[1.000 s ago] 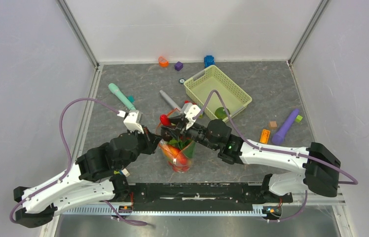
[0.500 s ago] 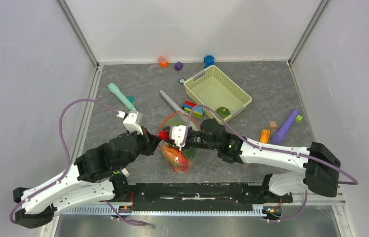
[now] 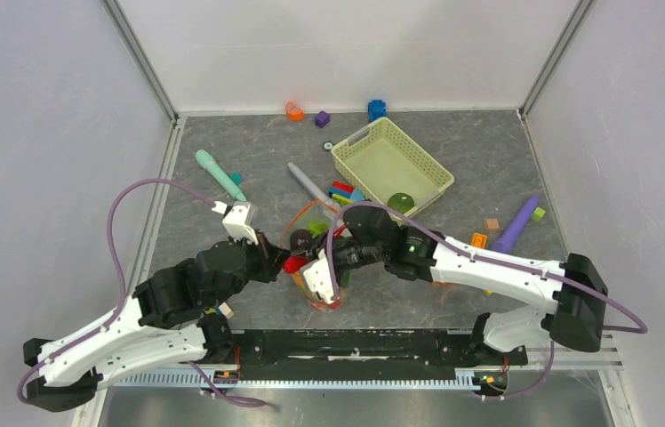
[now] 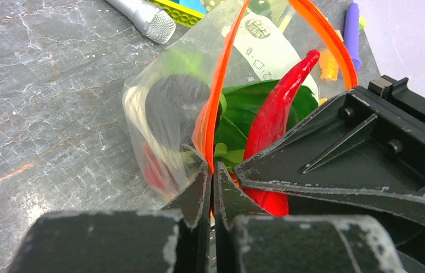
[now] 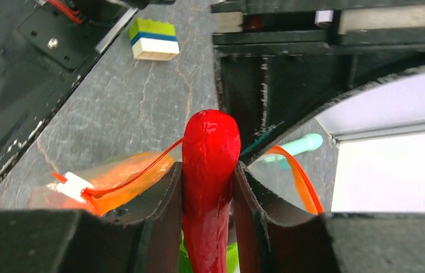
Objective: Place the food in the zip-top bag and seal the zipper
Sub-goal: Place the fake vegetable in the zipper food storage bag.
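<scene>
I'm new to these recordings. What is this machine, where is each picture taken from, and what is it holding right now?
These are two robot arms bolted at the near edge of a table. The wide picture comes from a fixed camera above and behind them. The other two come from a camera on each wrist, looking along its fingers. In the middle lies a clear zip-top bag with toy food inside. The left end effector is shut on its orange-red zipper edge, holding the mouth open. The right end effector grips a red pepper at that open mouth. Around them lie a pale green basket, stick-shaped tools and coloured blocks.
</scene>
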